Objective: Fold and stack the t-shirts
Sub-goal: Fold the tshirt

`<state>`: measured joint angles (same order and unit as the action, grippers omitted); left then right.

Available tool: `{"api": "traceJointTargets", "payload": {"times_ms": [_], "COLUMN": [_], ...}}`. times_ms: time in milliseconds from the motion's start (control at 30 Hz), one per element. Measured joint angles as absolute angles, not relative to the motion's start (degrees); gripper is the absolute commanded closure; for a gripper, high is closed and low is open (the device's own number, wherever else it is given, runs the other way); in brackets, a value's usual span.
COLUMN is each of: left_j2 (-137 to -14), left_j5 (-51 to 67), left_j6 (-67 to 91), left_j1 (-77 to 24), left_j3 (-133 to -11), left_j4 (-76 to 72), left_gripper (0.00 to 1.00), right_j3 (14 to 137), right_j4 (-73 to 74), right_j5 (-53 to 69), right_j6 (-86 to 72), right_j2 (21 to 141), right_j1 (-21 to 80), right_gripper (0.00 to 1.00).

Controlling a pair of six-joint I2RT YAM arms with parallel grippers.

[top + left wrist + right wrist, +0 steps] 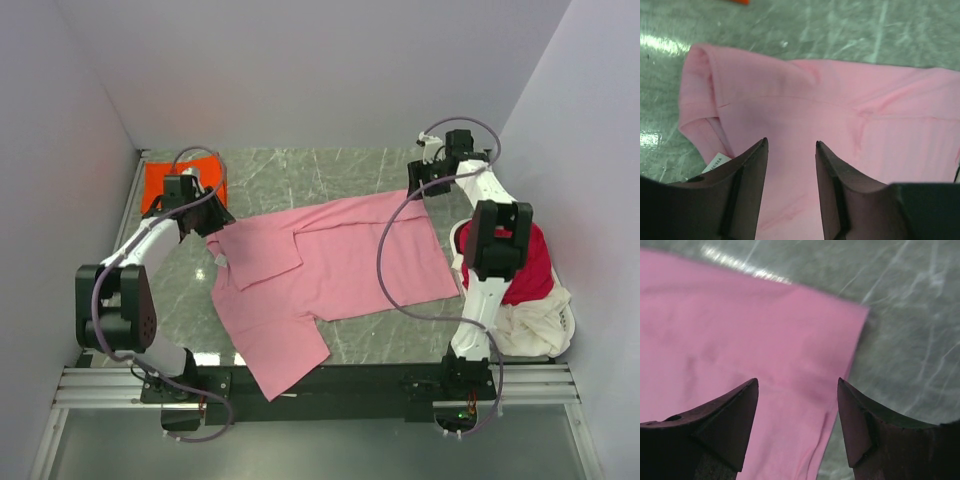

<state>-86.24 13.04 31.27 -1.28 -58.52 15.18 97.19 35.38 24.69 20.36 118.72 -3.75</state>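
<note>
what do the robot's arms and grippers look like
The left arm and right arm have white links with bulky black joints. A greyish-lilac cable loops along each. The left gripper and right gripper have dark, wedge-shaped fingers tapering to points.

Grey-green marbled tabletop [330,175]: light pink cotton t-shirt [330,265] spread mid-table; bright orange-red folded tee [155,185] far-left corner; crimson tee [530,270] and cream tee [535,325] heaped at right edge.
</note>
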Motion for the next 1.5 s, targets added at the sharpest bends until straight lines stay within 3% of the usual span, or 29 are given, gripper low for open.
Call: {"api": "traceJointTargets", "payload": {"times_ms": [233, 433, 567, 700, 1200, 1400, 1433, 1467, 1500], "left_j2": [-92.7, -94.5, -97.7, -100.8, -103.8, -103.9, -103.8, -103.8, -103.6], "left_j5": [13.1, 13.1, 12.9, 12.6, 12.2, 12.6, 12.6, 12.7, 12.8], "left_j6": [34.2, 35.2, 35.6, 35.9, 36.6, 36.4, 36.4, 36.4, 36.2], "left_j1": [-0.3, -0.3, -0.3, 0.4, 2.0, 2.0, 2.0, 2.0, 2.0], "left_j3": [-58.1, -58.1, -58.1, -58.1, -60.2, -60.4, -60.4, -60.4, -60.4], "left_j4": [15.0, 13.9, 13.9, 14.0, 12.8, 12.6, 12.6, 12.6, 12.6], "left_gripper": [0.54, 0.59, 0.62, 0.7, 0.72, 0.7, 0.69, 0.68, 0.68], "right_j3": [112.8, 115.2, 115.6, 117.6, 129.9, 129.7, 129.2, 128.4, 127.1], "right_j4": [38.4, 41.4, 42.6, 43.1, 41.6, 42.1, 41.8, 41.6, 41.5], "right_j5": [18.8, 17.7, 17.7, 17.7, 13.8, 11.9, 11.7, 11.5, 11.4], "right_j6": [15.1, 14.0, 13.5, 12.7, 9.9, 10.7, 11.0, 11.4, 11.6], "right_j2": [132.1, 135.0, 135.5, 136.2, 140.5, 140.9, 140.9, 140.6, 140.3], "right_j1": [-3.8, -3.8, -3.8, -3.8, -3.5, -3.2, -3.2, -3.2, -3.3], "right_gripper": [0.44, 0.58, 0.9, 1.0, 1.0, 0.81, 0.77, 0.65, 0.63]}}
